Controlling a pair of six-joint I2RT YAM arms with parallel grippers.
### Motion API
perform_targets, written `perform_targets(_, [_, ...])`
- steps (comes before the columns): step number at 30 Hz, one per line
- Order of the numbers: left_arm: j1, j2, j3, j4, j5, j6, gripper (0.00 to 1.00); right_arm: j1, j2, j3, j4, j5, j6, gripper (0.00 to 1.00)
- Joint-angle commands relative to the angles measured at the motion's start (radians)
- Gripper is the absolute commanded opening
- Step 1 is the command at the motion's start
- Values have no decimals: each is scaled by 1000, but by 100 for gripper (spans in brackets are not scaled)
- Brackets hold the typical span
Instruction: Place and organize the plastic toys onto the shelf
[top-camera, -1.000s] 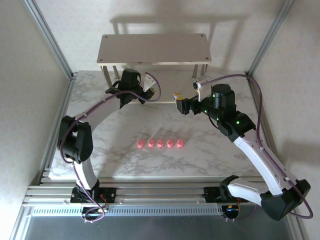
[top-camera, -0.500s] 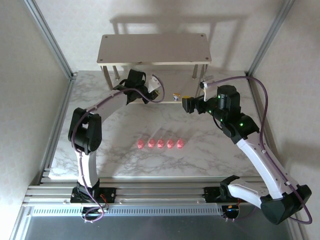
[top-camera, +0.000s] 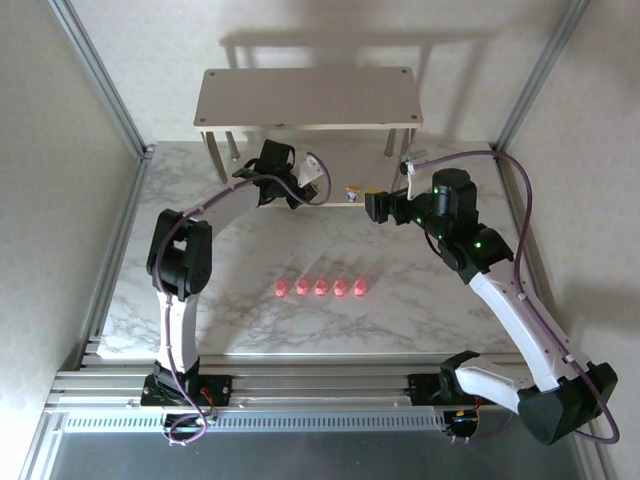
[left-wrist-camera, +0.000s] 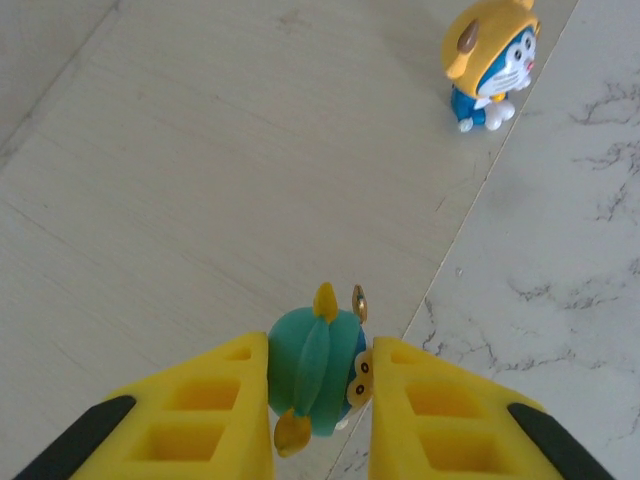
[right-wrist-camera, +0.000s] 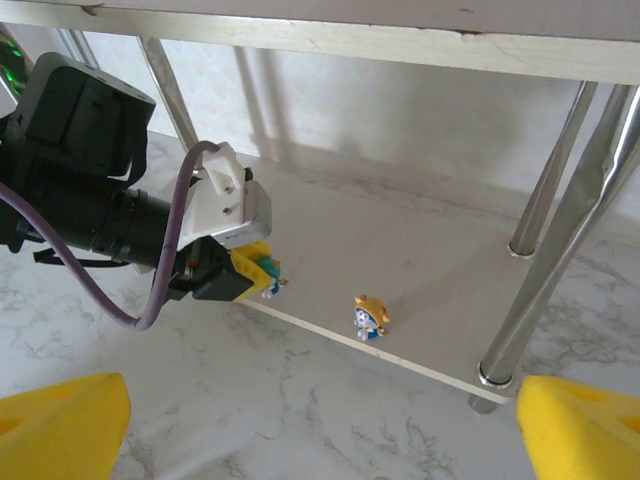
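From the top external view, the two-tier metal shelf with beige boards and thin silver legs (top-camera: 308, 97) stands at the far edge of the white marbled surface (top-camera: 250, 330). Five small pink rounded plastic toys (top-camera: 321, 287) lie in one straight row on the surface, well clear of the shelf. One small figurine with an orange-yellow top (top-camera: 353, 193) stands at the front edge of the lower board. The left gripper (top-camera: 305, 190) reaches toward that board, and its fingers are too small and dark here to make out. The right gripper (top-camera: 368, 207) sits just to the right of the figurine, its fingers equally hard to read.

In the left wrist view, two yellow fingers (left-wrist-camera: 225, 400) are clamped on a teal-topped figurine (left-wrist-camera: 318, 370), which is over the lower board (left-wrist-camera: 200, 180) near its edge. The orange-topped figurine (left-wrist-camera: 488, 62) stands upright further along the same edge.

In the right wrist view, the right gripper (right-wrist-camera: 320, 440) is spread wide, with only the tips of its fingers (right-wrist-camera: 60, 420) showing, cut off at the bottom corners. Both figurines appear here, the teal one (right-wrist-camera: 268, 272) in the left gripper (right-wrist-camera: 240, 272) and the orange one (right-wrist-camera: 371, 317) standing apart on the lower board. The top face of the upper board (right-wrist-camera: 330, 35) is cut off by the top of this view.
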Motion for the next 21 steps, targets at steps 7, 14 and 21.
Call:
perform_targets(7, [17, 41, 60, -26, 12, 13, 24, -19, 29, -11, 51, -10, 20, 99])
perform_targets(14, [32, 41, 59, -22, 10, 14, 24, -23, 50, -11, 62, -22, 29, 99])
perform_targets(21, [42, 49, 50, 10, 6, 10, 24, -24, 66, -8, 66, -28, 34, 99])
